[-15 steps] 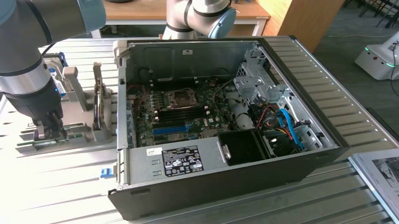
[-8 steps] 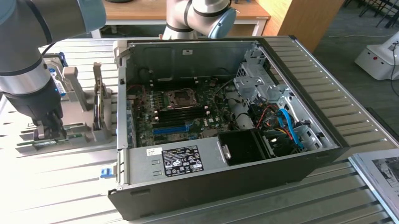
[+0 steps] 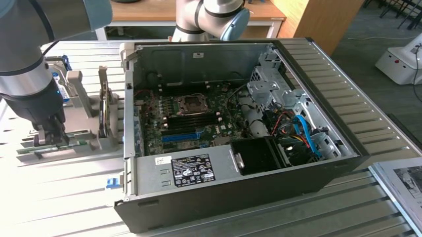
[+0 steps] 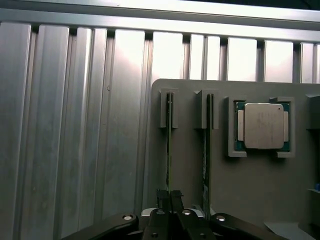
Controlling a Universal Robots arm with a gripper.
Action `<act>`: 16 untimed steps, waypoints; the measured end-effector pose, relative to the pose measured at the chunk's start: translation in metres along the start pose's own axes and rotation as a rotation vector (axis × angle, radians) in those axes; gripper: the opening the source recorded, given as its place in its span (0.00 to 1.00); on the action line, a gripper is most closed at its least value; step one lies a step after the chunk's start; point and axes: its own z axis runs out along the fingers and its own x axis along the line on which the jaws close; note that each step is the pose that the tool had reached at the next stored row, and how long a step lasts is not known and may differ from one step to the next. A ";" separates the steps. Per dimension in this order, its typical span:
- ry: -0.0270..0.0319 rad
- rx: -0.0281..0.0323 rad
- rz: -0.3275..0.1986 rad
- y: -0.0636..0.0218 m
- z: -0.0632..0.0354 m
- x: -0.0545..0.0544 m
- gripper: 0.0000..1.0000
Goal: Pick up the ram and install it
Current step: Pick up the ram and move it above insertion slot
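**Exterior view.** Shows the end effector [image 3: 51, 137] lowered onto the grey holder [image 3: 105, 140] at the exterior view's left, just beside the open computer case [image 3: 231, 123], whose open side faces up. Leaves bare slatted tabletop [image 3: 66, 197] in front of the holder.

**Wrist view.** Shows the ram [image 4: 168, 145] standing on edge in the holder's outermost slot, close to the holder's edge, long axis parallel to the tabletop grooves. Shows the end effector's fingers [image 4: 176, 200] pressed together, apparently pinching the ram's upper edge. Places a second stick [image 4: 205, 160] in the neighbouring slot, between the ram and the processor chip [image 4: 262, 126].
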 end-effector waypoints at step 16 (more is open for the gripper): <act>-0.0010 -0.0303 0.001 -0.0046 -0.0274 0.000 0.11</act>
